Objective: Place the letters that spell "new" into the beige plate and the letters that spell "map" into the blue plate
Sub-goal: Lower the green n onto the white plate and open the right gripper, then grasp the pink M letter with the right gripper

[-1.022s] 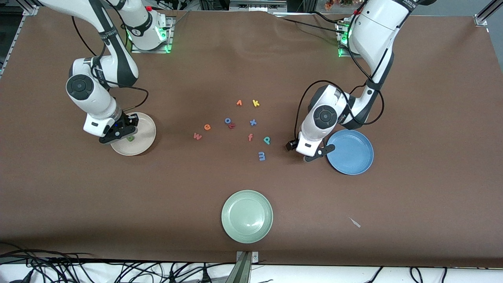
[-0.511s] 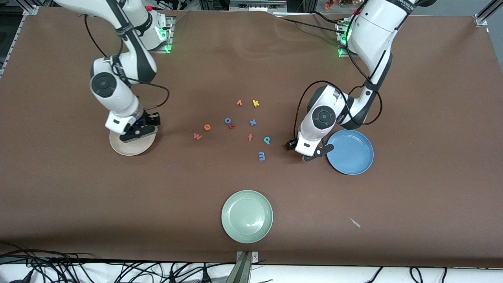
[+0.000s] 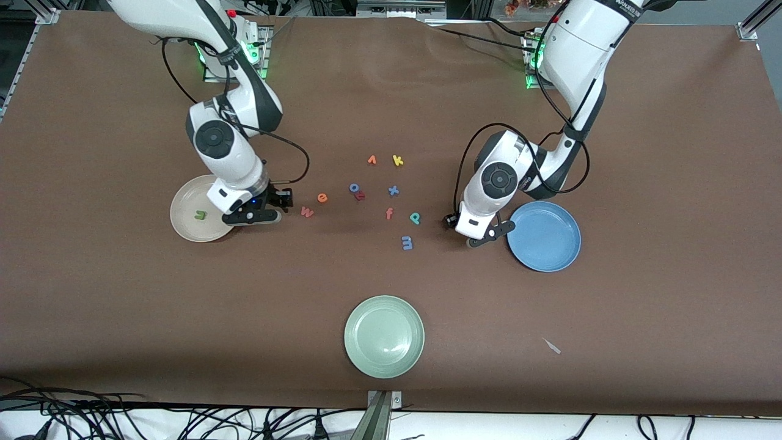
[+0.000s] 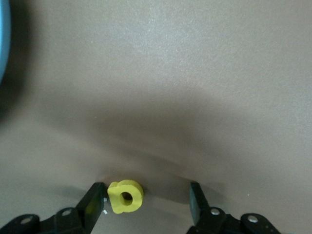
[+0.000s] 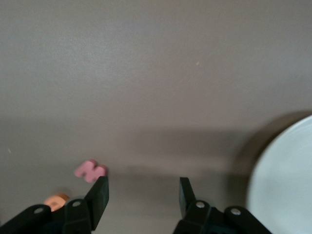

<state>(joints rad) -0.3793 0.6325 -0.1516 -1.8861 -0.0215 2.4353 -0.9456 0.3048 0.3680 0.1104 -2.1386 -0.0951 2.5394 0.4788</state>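
The olive-green n [image 3: 199, 214] lies in the beige plate [image 3: 183, 205], whose rim also shows as beige plate [image 5: 287, 185]. My right gripper [image 3: 259, 217] [image 5: 143, 187] is open and empty, low over the table between that plate and the pinkish w [image 3: 307, 212] [image 5: 90, 170]. The orange e [image 3: 322, 197] [image 5: 56, 200] lies beside the w. My left gripper [image 3: 489, 237] [image 4: 146, 192] is open, low beside the blue plate [image 3: 544, 236] [image 4: 2, 39]. The yellow a [image 4: 125, 196] lies between its fingers, close against one finger. The teal p [image 3: 415, 218] and blue m [image 3: 407, 242] lie nearby.
Other letters lie mid-table: a blue o [image 3: 354, 187], a red letter [image 3: 361, 196], a blue x [image 3: 393, 190], an orange-red f [image 3: 389, 213], a yellow k [image 3: 398, 161] and an orange letter [image 3: 371, 160]. A pale green plate [image 3: 384, 337] sits nearest the front camera.
My right arm has swung from over the beige plate toward the w, leaving the n in the plate. The left hand has shifted only slightly beside the blue plate.
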